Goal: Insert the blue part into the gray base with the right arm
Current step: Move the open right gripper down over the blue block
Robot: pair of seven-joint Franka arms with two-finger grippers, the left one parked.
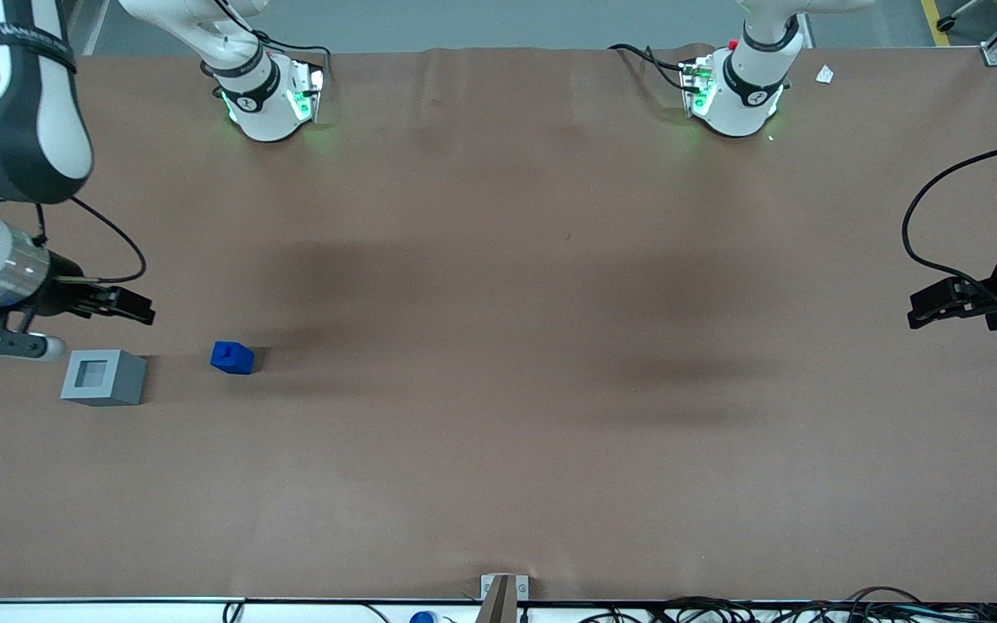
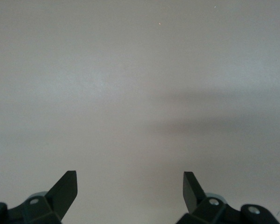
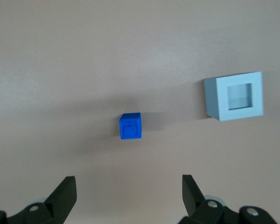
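A: Front view, count. One blue part (image 1: 232,356), one gray base (image 1: 104,377), both on the brown table (image 1: 498,450), toward the working arm's end.

B: Spacing?

A: Part and base stand near each other, apart, bare table between them. The base sits close to the table's edge at that end; the part lies further in toward the middle. Recess in the base faces up, nothing in it.

B: Right arm?

A: The right arm (image 1: 5,130) reaches in from that end. Its gripper (image 1: 131,307) hangs above the table, farther from the front camera than both objects, touching neither. Wide bare table toward the parked arm's end and toward the front camera.

B: Right wrist view?

A: One blue part (image 3: 130,126), stud face up, upright. One gray base (image 3: 234,95), square recess visible. Gap of bare table between them. Gripper (image 3: 129,196): two fingers (image 3: 63,193) spread wide, nothing between them, clear of the part.

B: Left wrist view?

A: Only bare table (image 2: 140,93) with a soft shadow band; neither task object appears.
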